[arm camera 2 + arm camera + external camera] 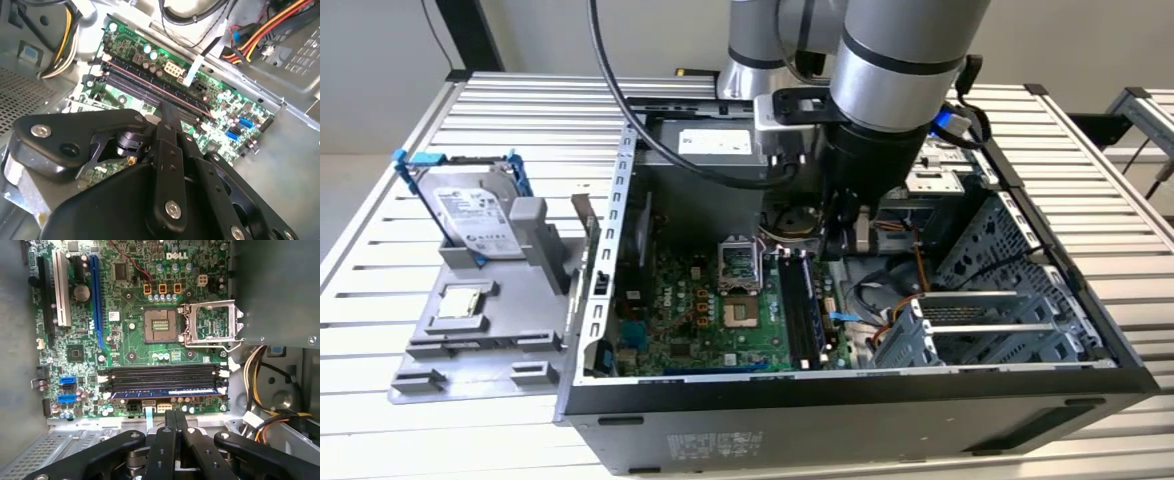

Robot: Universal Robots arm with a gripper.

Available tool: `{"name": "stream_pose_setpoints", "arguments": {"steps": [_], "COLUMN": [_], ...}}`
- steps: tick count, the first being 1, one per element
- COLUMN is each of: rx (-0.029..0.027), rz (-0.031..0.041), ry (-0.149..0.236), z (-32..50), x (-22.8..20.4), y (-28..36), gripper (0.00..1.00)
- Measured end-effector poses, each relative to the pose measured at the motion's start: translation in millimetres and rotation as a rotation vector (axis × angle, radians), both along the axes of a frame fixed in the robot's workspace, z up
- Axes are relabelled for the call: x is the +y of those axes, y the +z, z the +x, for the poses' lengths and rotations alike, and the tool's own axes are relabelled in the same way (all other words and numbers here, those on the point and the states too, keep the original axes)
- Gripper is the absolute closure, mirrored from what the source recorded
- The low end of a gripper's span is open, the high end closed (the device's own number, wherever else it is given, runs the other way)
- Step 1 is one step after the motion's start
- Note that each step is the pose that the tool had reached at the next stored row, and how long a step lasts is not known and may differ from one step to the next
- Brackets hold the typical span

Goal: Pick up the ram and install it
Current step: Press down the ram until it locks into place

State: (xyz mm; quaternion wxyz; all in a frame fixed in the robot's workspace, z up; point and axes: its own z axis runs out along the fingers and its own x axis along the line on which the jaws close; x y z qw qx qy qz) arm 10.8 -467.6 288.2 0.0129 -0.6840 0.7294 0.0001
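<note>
Exterior view: arm reaches into the open computer case point(854, 390) at frame centre on the bench point(400, 440). First wrist view: pincer point(174, 422) pressed together, empty, lower centre; ram point(165, 392) seated in the motherboard socket, just above.

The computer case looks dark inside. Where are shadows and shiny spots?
In the exterior view the arm shades the middle of the case, and the hard drive shines pale. In the first wrist view the ram gleams bluish in its slot. In the second wrist view the black pincer looks dark against the bright motherboard.
</note>
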Motion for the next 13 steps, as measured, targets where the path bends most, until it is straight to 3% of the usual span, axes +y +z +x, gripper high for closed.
{"name": "stream_pose_setpoints", "arguments": {"steps": [13], "rx": [0.0002], "rz": [-0.0008], "ry": [0.0], "z": [0.0], "x": [0.0], "y": [0.1], "gripper": [1.0]}}
